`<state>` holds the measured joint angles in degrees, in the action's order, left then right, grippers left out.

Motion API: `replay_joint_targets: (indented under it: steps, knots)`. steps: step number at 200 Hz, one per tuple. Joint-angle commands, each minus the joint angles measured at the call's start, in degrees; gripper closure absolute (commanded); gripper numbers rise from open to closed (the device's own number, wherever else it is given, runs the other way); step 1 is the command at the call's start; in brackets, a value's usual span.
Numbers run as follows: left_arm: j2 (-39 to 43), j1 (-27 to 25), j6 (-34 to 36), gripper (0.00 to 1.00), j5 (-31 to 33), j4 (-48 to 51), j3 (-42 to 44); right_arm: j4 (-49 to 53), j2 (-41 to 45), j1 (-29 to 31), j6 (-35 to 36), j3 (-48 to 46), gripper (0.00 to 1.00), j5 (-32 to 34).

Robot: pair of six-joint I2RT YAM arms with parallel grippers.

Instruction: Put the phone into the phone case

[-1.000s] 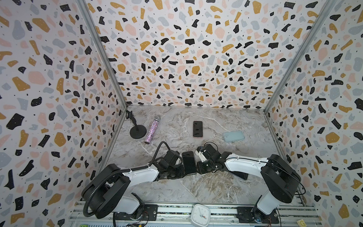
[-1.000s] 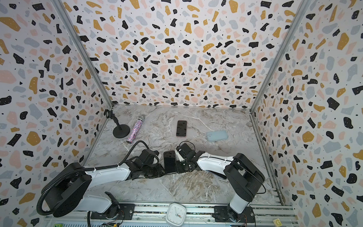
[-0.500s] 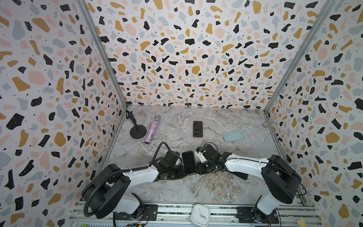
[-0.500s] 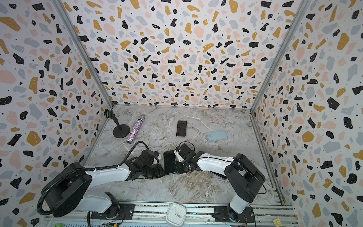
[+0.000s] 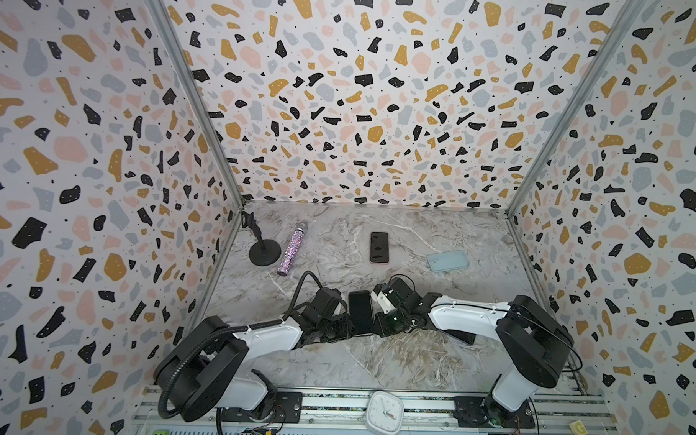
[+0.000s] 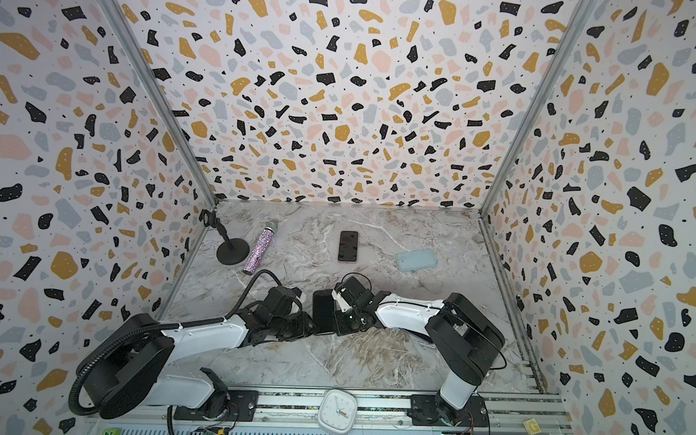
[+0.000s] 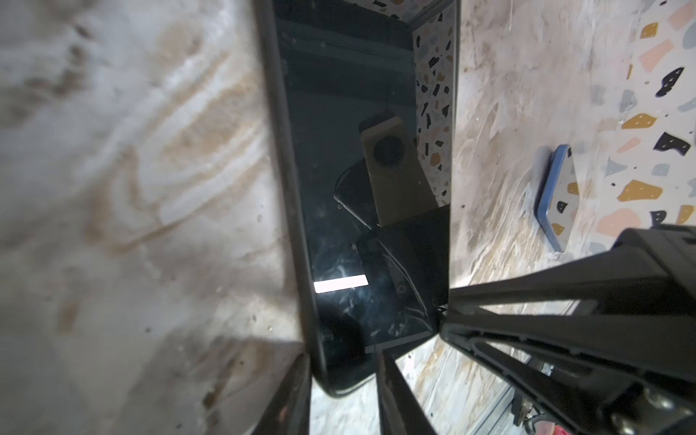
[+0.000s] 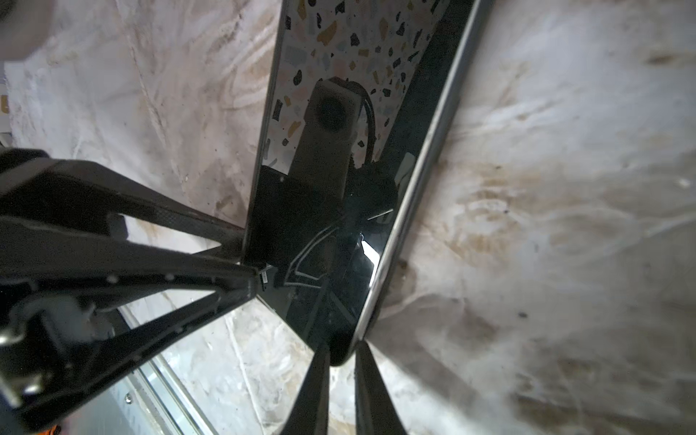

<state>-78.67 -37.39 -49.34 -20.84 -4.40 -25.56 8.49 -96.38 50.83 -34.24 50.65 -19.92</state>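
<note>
A black phone (image 5: 361, 310) (image 6: 322, 309) lies at the front middle of the table, between both grippers. In the left wrist view a thick matt black rim, the phone case (image 7: 286, 188), runs along one long edge of the screen (image 7: 357, 226). In the right wrist view the opposite edge (image 8: 422, 169) shines like bare metal. My left gripper (image 7: 342, 361) (image 5: 350, 332) is shut on the near left corner, on the case rim. My right gripper (image 8: 341, 350) (image 5: 374, 327) is shut on the near right corner of the phone (image 8: 320, 226).
At the back centre lies a second phone with a pink edge (image 5: 379, 247), and right of it a light blue cover (image 5: 447, 261). A glitter microphone (image 5: 291, 250) and a black stand (image 5: 263, 251) are back left. A white clock (image 5: 385, 413) sits on the front rail.
Both arms and the black phone stay in almost the same place. Only a slight shift shows in the top views.
</note>
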Motion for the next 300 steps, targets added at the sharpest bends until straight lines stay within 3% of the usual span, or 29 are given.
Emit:
replay_joint_targets:
  steps: [1, 93, 214, 262, 300]
  knots:
    - [-1.8, 0.0, -2.7, 0.72, -1.1, -4.3, 2.2, -0.2, -1.6, 1.0, 0.1, 0.8, 0.86, -1.4]
    - [-2.7, -0.1, -4.2, 0.78, -2.8, -8.5, 3.4, -0.8, -8.2, 5.1, 0.2, 3.9, 0.9, -3.9]
    - [-2.5, -0.4, -4.9, 0.79, -3.2, -9.6, 3.9, -2.7, -11.7, 5.4, -0.4, 4.2, 0.92, -5.6]
    - [-0.6, -0.4, -3.7, 0.79, -1.8, -6.8, 3.4, 2.2, -4.8, 3.5, 0.9, 4.4, 0.91, -0.2]
    - [2.3, -0.1, 1.9, 0.75, 2.0, 3.4, -0.7, 7.6, 3.2, 1.0, 2.5, 5.6, 0.81, 5.2]
